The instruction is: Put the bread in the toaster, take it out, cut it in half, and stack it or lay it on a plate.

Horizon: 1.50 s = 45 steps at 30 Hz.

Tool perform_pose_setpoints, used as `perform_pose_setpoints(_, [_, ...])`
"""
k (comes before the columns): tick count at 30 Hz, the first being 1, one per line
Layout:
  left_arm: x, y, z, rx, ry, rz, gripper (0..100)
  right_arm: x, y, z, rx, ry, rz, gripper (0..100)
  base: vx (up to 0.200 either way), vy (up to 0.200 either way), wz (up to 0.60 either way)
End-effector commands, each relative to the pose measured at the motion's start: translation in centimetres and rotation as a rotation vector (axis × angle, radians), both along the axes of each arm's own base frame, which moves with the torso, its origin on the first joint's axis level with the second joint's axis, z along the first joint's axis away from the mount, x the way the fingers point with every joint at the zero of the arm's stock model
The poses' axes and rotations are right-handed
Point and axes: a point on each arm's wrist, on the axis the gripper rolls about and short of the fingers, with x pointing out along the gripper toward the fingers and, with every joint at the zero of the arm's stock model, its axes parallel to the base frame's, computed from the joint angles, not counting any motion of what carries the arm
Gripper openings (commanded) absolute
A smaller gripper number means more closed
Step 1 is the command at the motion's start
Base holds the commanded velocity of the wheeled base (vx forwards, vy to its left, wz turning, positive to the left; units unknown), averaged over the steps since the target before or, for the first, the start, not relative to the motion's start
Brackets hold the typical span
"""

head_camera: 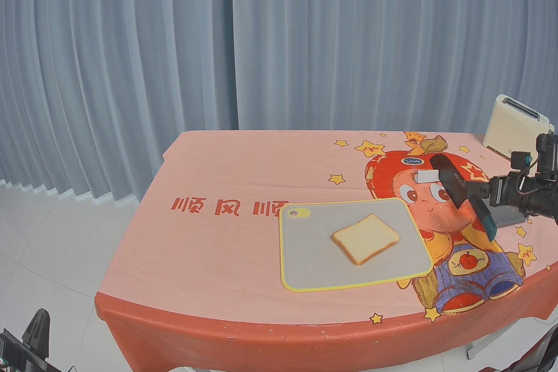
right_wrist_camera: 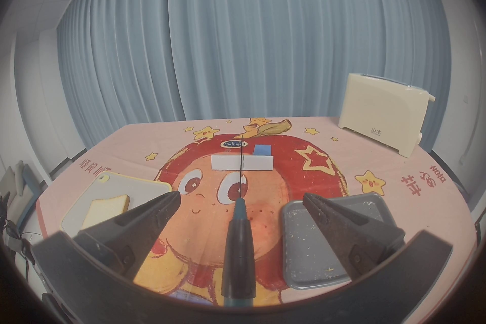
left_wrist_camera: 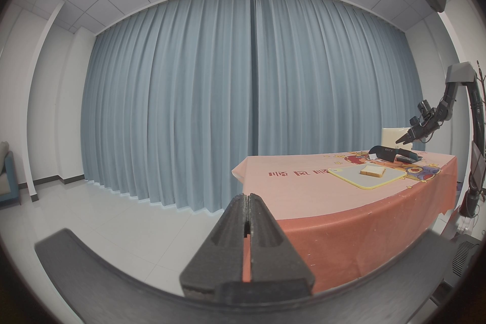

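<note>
Because soft, light and likely quick to dent, pinch the bread point(head_camera: 365, 238) gently across opposite crusts, never the middle. Find it flat on the cutting board point(head_camera: 308, 265), near middle of the surface point(head_camera: 232, 263). Note right gripper point(right_wrist_camera: 240, 198) fingers spread wide, empty, over the knife point(right_wrist_camera: 238, 254) at right; left gripper point(left_wrist_camera: 246, 206) fingers pressed together, empty, near left.

A single square slice of bread point(head_camera: 365, 238), pale with a brown crust, lies flat and whole near the middle of the grey, yellow-rimmed cutting board point(head_camera: 302, 268) at the table's point(head_camera: 232, 263) front. The cream toaster point(head_camera: 514, 129) stands upright at the far right corner, well apart from the board. Between them the dark-handled knife point(right_wrist_camera: 238, 249) lies with its thin blade across a small white block point(right_wrist_camera: 258, 162), just beside a grey tray point(right_wrist_camera: 324, 239).
</note>
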Motion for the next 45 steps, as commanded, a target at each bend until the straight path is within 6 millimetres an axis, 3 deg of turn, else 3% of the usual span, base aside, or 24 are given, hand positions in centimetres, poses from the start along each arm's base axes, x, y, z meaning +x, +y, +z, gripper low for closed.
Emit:
perform_pose_setpoints(1, [0.1, 0.0, -0.5, 0.000, 0.008, 0.000, 0, 0.4, 0.2, -0.8, 0.004, 0.033, 0.011, 100, 0.000, 0.000, 0.00])
perform_pose_setpoints(28, [0.1, 0.0, -0.5, 0.000, 0.008, 0.000, 0, 0.5, 0.6, -3.1, 0.003, 0.113, 0.021, 100, 0.000, 0.000, 0.00])
perform_pose_setpoints(29, [0.1, 0.0, -0.5, 0.000, 0.008, 0.000, 0, 0.5, 0.6, -3.1, 0.003, 0.113, 0.021, 0, 0.000, 0.000, 0.00])
perform_pose_setpoints(45, [0.1, 0.0, -0.5, 0.000, 0.008, 0.000, 0, 0.2, 0.5, -2.7, 0.001, 0.098, 0.016, 0, 0.000, 0.000, 0.00])
